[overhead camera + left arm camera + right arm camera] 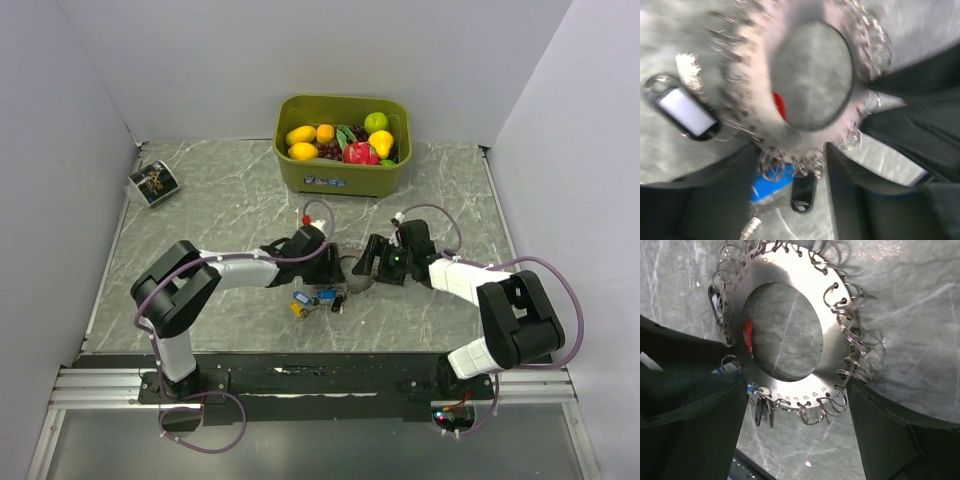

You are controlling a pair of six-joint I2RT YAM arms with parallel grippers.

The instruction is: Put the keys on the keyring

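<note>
The keyring (352, 278) is a flat metal disc-ring with numbered holes and many small split rings. It lies between my two grippers and fills the right wrist view (832, 355); it is blurred in the left wrist view (752, 75). My left gripper (333, 268) (794, 167) has its jaws apart at the ring's edge. My right gripper (368, 262) (797, 405) has its jaws apart over the opposite edge. A blue-tagged key (767, 182) (325, 297), a black-tagged key (802, 192) and a white-labelled tag (685, 112) sit by the ring. A red tag (746, 335) shows through the hole.
A green bin (340, 178) of toy fruit stands at the back middle. A small printed packet (153, 182) lies at the far left. A yellow-tagged key (298, 308) lies in front of the left gripper. Grey walls close in both sides.
</note>
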